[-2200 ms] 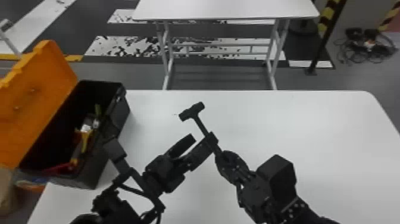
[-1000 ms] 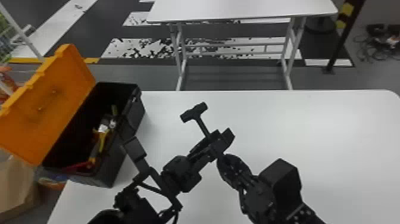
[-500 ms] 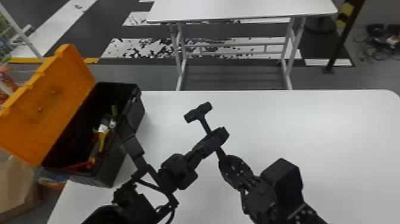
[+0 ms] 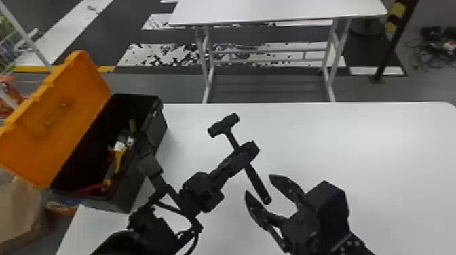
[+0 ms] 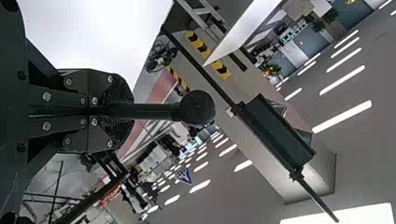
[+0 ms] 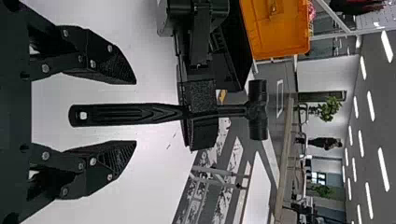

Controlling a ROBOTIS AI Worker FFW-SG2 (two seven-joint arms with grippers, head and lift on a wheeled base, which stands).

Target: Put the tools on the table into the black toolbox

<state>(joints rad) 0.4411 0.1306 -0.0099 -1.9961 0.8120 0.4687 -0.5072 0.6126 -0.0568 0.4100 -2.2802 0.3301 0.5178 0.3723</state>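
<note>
One black hammer (image 4: pixel 232 139) is up over the near white table (image 4: pixel 339 135), with its head pointing away from the robot. Two grippers are by it. The left gripper (image 4: pixel 242 156) pinches the handle tight between its two fingers, in the part between the head and the handle's end. The right gripper (image 4: pixel 259 184) has its two fingers spread wide, one on each side of the handle's end, touching neither side. Two arms come in from the bottom edge: the left arm leans in to the right, and the right arm leans in to the left, so they point at each other. One black toolbox (image 4: pixel 118 202) sits at the table's left end, with one orange lid (image 4: pixel 61 112) tipped open. It has a few tools in it, too mixed up to count, with yellow (image 4: pixel 118 160) and red (image 4: pixel 91 190) parts showing. One more white table (image 4: pixel 278 10) stands farther off, near one striped post (image 4: pixel 393 47).
</note>
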